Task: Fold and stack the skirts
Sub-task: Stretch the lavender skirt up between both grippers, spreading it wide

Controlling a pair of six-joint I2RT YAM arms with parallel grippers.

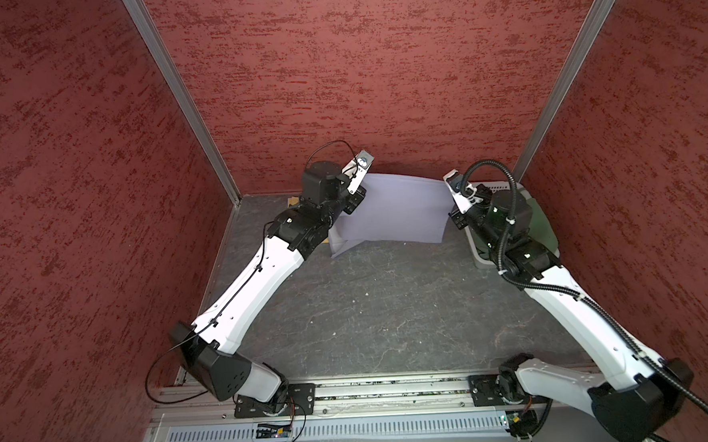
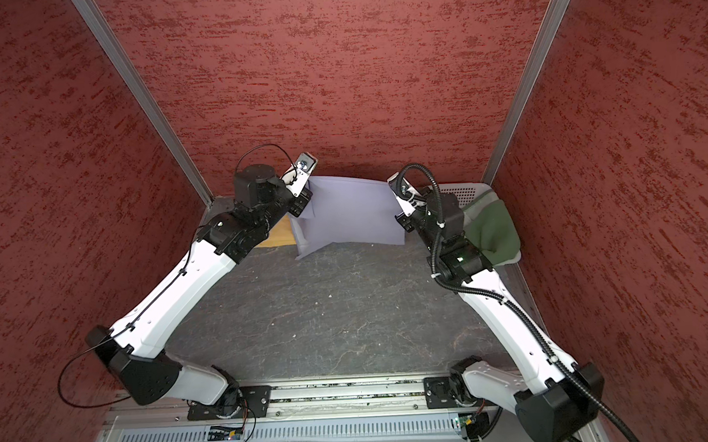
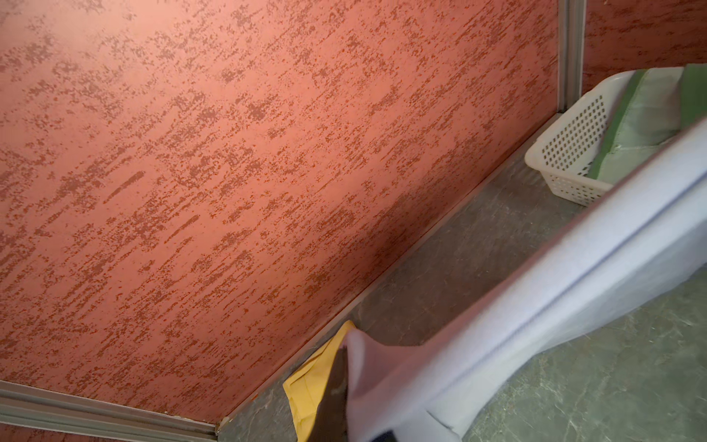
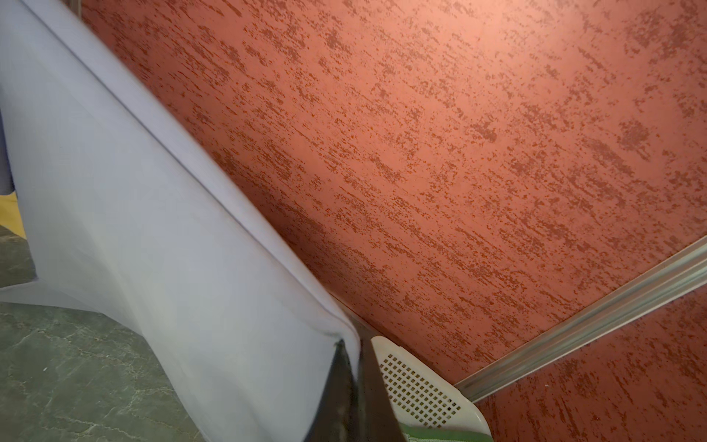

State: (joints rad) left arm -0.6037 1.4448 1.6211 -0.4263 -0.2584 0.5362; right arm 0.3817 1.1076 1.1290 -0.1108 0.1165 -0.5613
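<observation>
While left gripper (image 3: 343,369) and right gripper (image 4: 354,350) each clench a top corner, the lavender skirt (image 1: 389,212) hangs stretched between them over the desk (image 1: 369,312); yellow skirt (image 2: 274,235) lies back left, green skirt (image 2: 490,231) in the basket (image 3: 570,153).

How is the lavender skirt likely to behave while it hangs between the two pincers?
Likely floppy: the lavender skirt bows between the left pincer and right pincer, one lower corner folding over. Probably thin and light.
</observation>
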